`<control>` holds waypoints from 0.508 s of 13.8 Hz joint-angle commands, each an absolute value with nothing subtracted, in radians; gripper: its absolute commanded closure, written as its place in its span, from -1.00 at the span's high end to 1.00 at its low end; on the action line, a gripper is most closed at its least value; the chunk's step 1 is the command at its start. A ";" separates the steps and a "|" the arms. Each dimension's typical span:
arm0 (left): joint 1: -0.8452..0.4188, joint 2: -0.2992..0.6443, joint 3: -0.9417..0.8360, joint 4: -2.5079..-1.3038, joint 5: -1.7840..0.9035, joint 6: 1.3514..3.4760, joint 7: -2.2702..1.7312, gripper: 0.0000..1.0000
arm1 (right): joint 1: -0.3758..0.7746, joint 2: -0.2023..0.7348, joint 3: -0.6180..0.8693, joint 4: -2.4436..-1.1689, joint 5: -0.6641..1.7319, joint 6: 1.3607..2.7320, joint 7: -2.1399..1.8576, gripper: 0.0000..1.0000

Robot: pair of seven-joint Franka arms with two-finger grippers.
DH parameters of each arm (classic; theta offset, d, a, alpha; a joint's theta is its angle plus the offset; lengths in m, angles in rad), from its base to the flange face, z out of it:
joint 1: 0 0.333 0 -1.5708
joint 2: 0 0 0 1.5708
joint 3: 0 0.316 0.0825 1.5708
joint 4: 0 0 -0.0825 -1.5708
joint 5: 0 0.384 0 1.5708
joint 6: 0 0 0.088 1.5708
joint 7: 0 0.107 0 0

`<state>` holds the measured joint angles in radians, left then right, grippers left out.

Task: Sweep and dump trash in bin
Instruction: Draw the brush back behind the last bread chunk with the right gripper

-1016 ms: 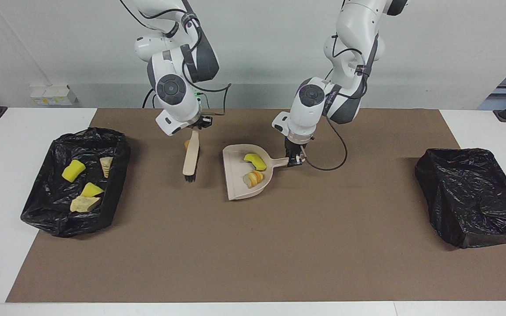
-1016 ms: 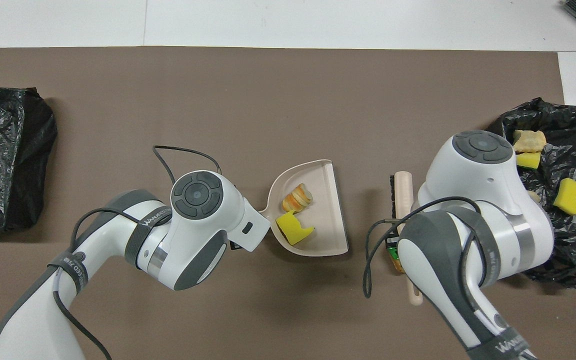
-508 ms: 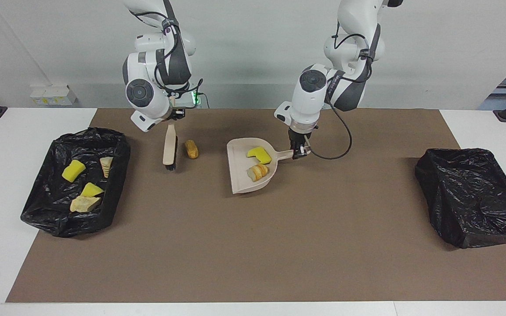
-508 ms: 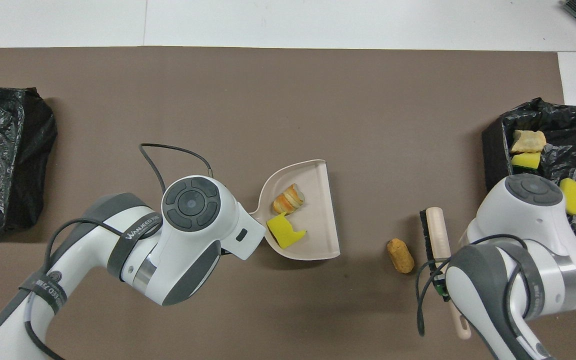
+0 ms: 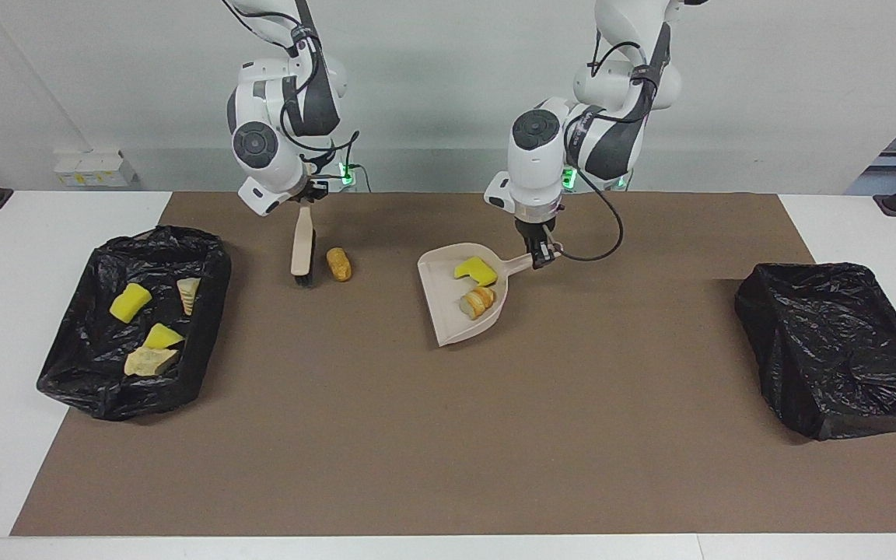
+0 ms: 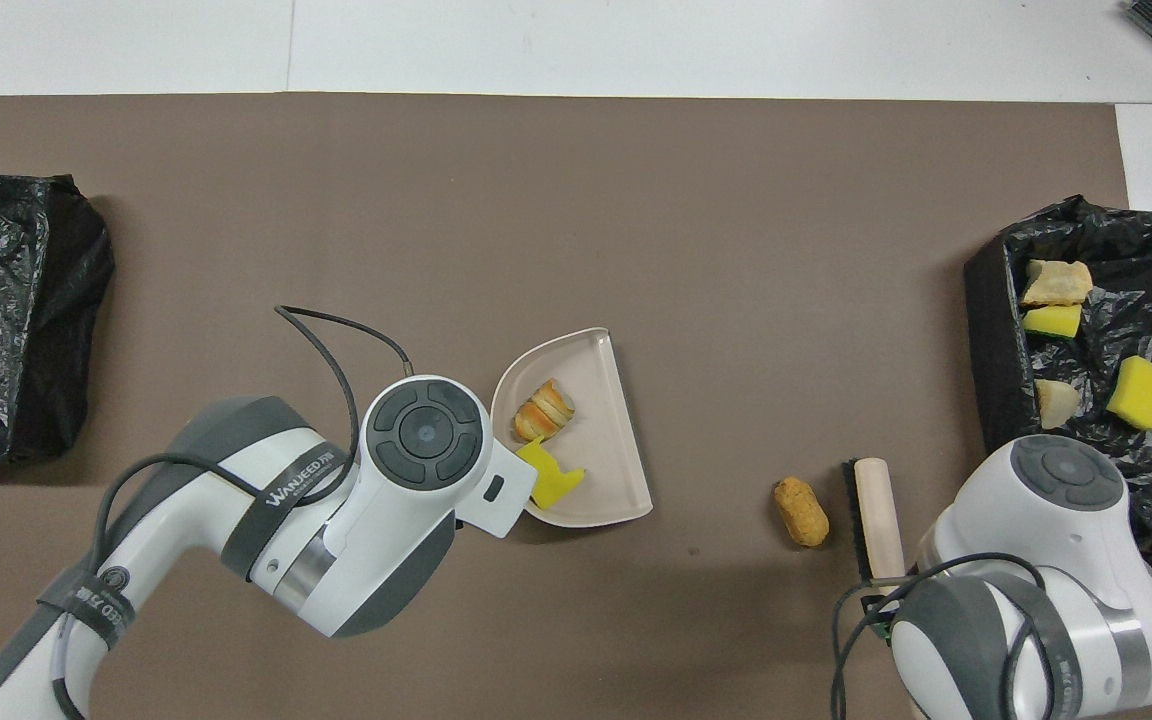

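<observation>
I have the left gripper clenched on the dustpan handle, pan lifted and tilted so the yellow sponge chunk and striped bread lump sit against its back wall instead of sliding out. The right gripper grasps the brush handle, bristles down at the brown mat, just beside the orange-brown nugget, on its bin side, placed to push it toward the pan. That is 1 scrap loose on the desk. 4 scraps already lie in the black-lined bin at the right arm's end. The other bin looks empty.
</observation>
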<state>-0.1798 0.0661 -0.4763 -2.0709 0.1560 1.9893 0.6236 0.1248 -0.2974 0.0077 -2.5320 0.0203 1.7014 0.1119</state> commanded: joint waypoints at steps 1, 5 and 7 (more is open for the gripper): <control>-0.205 0.046 -0.468 -2.091 0.179 1.980 0.575 -1.00 | 0.129 -0.330 0.020 -2.565 0.029 1.730 0.176 -1.00; -0.204 0.048 -0.468 -2.094 0.179 1.979 0.574 -1.00 | 0.233 -0.324 0.021 -2.568 0.110 1.762 0.316 -1.00; -0.207 0.049 -0.466 -2.094 0.181 1.962 0.572 -1.00 | 0.270 -0.316 0.021 -2.576 0.138 1.802 0.371 -1.00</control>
